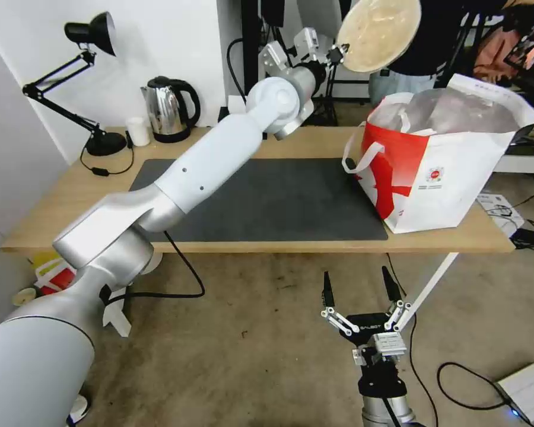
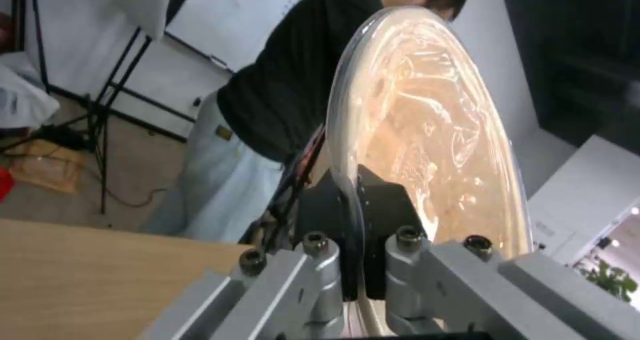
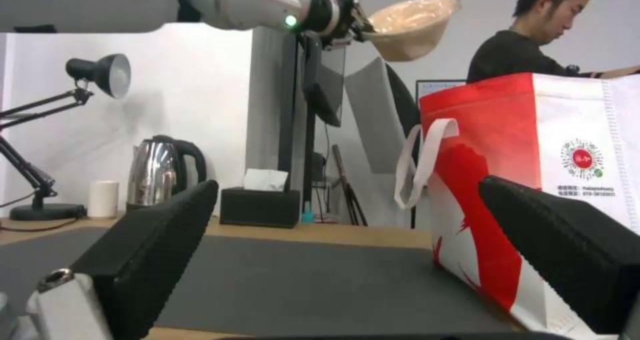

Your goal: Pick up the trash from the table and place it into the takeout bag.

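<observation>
1. Right gripper [image 1: 358,287]: parked low before the table [image 1: 279,240], fingers spread apart, empty.
2. Takeout bag [image 1: 451,178]: upright on the table's right end, mouth open.
3. Left gripper [image 1: 337,54]: raised beyond the bag, clamped on the shallow tan bowl [image 1: 378,32], which is tilted on edge.

An office-like lab — bare concrete floor [image 1: 267,332] with loose cables [image 1: 457,379], tripod stands [image 2: 100,114], a desk lamp [image 1: 83,77] and kettle [image 1: 169,110] on the table [image 1: 314,145].

"GALBOT" printed on right pincer [image 1: 358,287] mount
</observation>
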Motion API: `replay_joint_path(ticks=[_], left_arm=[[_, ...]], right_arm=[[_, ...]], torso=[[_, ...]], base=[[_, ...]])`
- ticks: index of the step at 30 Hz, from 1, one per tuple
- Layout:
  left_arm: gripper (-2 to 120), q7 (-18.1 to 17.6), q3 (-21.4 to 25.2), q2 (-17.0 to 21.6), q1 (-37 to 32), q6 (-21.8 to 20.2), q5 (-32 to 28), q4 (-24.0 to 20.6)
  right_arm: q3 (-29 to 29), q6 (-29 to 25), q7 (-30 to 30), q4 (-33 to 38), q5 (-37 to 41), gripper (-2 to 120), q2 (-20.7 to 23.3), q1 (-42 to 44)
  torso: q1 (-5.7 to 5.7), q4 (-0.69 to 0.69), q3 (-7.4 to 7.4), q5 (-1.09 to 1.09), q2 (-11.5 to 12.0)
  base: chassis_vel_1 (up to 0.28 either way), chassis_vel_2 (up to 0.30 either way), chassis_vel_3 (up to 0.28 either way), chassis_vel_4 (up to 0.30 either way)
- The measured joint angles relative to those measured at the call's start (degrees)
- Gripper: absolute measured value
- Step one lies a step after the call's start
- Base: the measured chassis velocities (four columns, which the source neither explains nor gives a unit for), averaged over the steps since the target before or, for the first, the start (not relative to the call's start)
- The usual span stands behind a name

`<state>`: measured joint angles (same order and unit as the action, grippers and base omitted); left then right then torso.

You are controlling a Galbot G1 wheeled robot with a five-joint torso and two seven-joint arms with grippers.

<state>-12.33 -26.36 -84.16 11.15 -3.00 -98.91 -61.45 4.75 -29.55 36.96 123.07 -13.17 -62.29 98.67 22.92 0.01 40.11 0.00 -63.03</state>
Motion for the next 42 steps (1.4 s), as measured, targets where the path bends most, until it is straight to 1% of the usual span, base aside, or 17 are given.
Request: replay_joint_path(ticks=[1,2,5,6,10,11,14,15,17,19,23,32,35,36,39,42], left_arm=[[0,0.32,-0.57,-0.66,0.14,-0.08,0.15,0.77],[0,0.32,-0.57,-0.66,0.14,-0.08,0.15,0.77],[0,0.91,-1.57,-2.73,0.78,-0.15,0.82,3.29],[0,0.91,-1.57,-2.73,0.78,-0.15,0.82,3.29],[0,2.58,-3.69,-5.23,2.07,-0.34,1.12,8.03],[0,2.58,-3.69,-5.23,2.07,-0.34,1.12,8.03],[0,4.13,-5.20,-6.87,2.71,-0.45,2.12,12.40],[0,4.13,-5.20,-6.87,2.71,-0.45,2.12,12.40],[0,6.49,-5.76,-7.28,2.99,-0.84,2.43,14.06],[0,6.60,-5.78,-7.28,2.99,-0.89,2.43,14.10],[0,7.92,-6.55,-7.31,3.13,-1.54,2.44,14.61],[0,8.76,-8.13,-7.29,3.34,-1.68,2.42,15.62],[0,10.61,-10.32,-7.23,3.72,-1.78,2.30,16.95],[0,10.61,-10.32,-7.23,3.72,-1.78,2.30,16.95],[0,12.59,-12.09,-7.22,4.34,-1.98,1.62,17.52],[0,13.41,-12.90,-7.24,4.81,-2.08,0.97,17.56]], right_arm=[[0.00,0.00,0.00,0.00,0.00,100,0.00,0.00],[0.00,0.00,0.00,0.00,0.00,100,0.00,0.00],[0.00,0.00,0.00,0.00,0.00,100,0.00,0.00],[0.00,0.00,0.00,0.00,0.00,100,0.00,0.00],[0.00,0.00,0.00,0.00,0.00,100,0.00,0.00],[0.00,0.00,0.00,0.00,0.00,100,0.00,0.00],[0.00,0.00,0.00,0.00,0.00,100,0.00,0.00],[0.00,0.00,0.00,0.00,0.00,100,0.00,0.00],[0.00,0.00,0.00,0.00,0.00,100,0.00,0.00],[0.00,0.00,0.00,0.00,0.00,100,0.00,0.00],[0.00,0.00,0.00,0.00,0.00,100,0.00,0.00],[0.00,0.00,0.00,0.00,0.00,100,0.00,0.00],[0.00,0.00,0.00,0.00,0.00,100,0.00,0.00],[0.00,0.00,0.00,0.00,0.00,100,0.00,0.00],[0.00,0.00,0.00,0.00,0.00,100,0.00,0.00],[0.00,0.00,0.00,0.00,0.00,100,0.00,0.00]], torso=[[0.00,-0.03,0.00,0.01,0.00],[0.00,-0.03,0.00,0.01,0.00],[0.00,-0.02,0.00,0.01,0.00],[0.00,-0.02,0.00,0.01,0.00],[0.00,-0.02,0.00,0.01,0.00],[0.00,-0.02,0.00,0.01,0.00],[0.00,-0.02,0.00,0.01,0.01],[0.00,-0.02,0.00,0.01,0.01],[0.00,-0.02,0.00,0.01,0.01],[0.00,-0.01,0.00,0.01,0.01],[0.00,-0.01,0.00,0.00,0.01],[0.00,-0.02,0.00,0.01,0.01],[0.00,-0.01,0.00,0.00,0.01],[0.00,-0.01,0.00,0.00,0.01],[0.00,-0.01,0.00,0.00,0.01],[0.00,-0.01,0.00,0.01,0.01]], base=[[0.000,0.000,0.000,0.000],[0.000,0.000,0.000,0.000],[0.000,0.000,0.000,0.000],[0.000,0.000,0.000,0.000],[0.000,0.000,0.000,0.000],[0.000,0.000,0.000,0.000],[0.000,0.000,0.000,0.000],[0.000,0.000,0.000,0.000],[0.000,0.000,0.000,0.000],[0.000,0.000,0.000,0.000],[0.000,0.000,0.000,0.000],[0.000,0.000,0.000,0.000],[0.000,0.000,0.000,0.000],[0.000,0.000,0.000,0.000],[0.000,0.000,0.000,0.000],[0.000,0.000,0.000,0.000]])
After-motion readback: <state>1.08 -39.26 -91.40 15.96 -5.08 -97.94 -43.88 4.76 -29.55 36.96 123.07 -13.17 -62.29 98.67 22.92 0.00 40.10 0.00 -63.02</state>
